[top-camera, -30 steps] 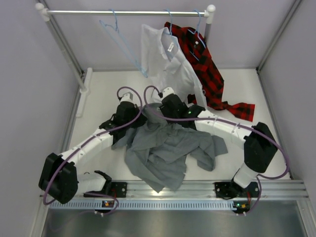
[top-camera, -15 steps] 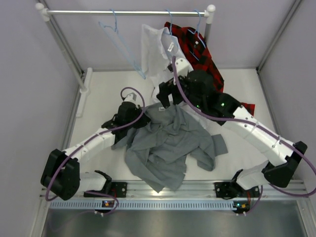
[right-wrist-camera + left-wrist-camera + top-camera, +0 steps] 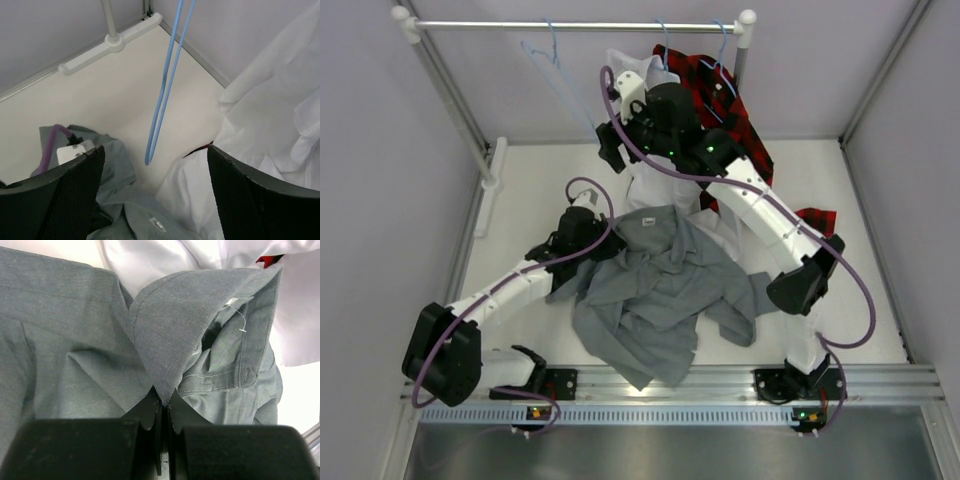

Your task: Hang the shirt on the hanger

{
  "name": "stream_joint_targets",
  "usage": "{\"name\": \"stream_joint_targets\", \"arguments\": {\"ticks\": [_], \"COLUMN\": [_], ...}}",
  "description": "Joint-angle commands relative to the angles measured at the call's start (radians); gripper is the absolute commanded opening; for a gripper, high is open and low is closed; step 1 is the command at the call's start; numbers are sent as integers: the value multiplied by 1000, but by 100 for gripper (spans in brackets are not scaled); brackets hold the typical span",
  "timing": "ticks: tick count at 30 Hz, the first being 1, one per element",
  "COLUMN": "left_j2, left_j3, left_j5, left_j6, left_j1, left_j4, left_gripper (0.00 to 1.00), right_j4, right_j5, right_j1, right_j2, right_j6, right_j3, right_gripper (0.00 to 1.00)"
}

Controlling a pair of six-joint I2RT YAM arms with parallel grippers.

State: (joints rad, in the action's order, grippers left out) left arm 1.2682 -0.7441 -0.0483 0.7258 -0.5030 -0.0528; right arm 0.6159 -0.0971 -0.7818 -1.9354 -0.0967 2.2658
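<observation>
1. Left gripper: jaws pressed together on the collar point of the plain grey soft-fabric button-up shirt. You're likely pinning the neck end so the collar opening is easy to find once the hanger arrives.
2. From those jaws the grey collar stands up straight ahead. The open neck and button placket fall to its right. The rest of the shirt lies crumpled on the table, mostly below and to the right of that gripper in the top view.
3. Right gripper: fingers wide apart, nothing between them. It's raised toward the metal rail, apparently lined up to take the thin light-blue wire hanger.
4. The hanger hangs from the rail. Its lower corner sits dead ahead, centred between the two fingers. Can't tell the depth, but no contact shows.
5. The white collared shirt hangs just right of the right fingers. Watch you don't snag it.
6. The grey shirt sits low and to the left of the right gripper, well apart from the hanger.
</observation>
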Motion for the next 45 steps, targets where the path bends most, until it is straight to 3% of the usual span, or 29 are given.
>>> {"name": "stream_joint_targets", "arguments": {"ticks": [1, 5, 12, 27, 37, 42, 45], "left_j2": [2, -20, -38, -81, -58, -66, -73], "left_j3": [5, 11, 31, 78, 91, 89, 89], "left_j5": [-39, -47, -51, -74, -84, -88, -91], "left_j6": [-17, -22, -14, -19, -28, -31, -37], "left_j1": [4, 4, 6, 4, 4, 4, 4], "left_j4": [59, 57, 59, 68, 77, 77, 76], "left_gripper": [0, 0, 0, 0, 0, 0, 0], "right_j4": [35, 18, -140, -375, -392, -395, -407], "right_j5": [19, 10, 28, 60, 68, 74, 77], "right_j1": [16, 15, 19, 23, 23, 24, 26], "right_j2": [-74, -145, -191, -300, -269, -278, -278], "right_j6": [-67, -66, -61, -31, -29, -32, -23], "right_j3": [145, 231, 196, 219, 213, 210, 205], "right_gripper": [79, 76, 60, 43, 42, 23, 22]}}
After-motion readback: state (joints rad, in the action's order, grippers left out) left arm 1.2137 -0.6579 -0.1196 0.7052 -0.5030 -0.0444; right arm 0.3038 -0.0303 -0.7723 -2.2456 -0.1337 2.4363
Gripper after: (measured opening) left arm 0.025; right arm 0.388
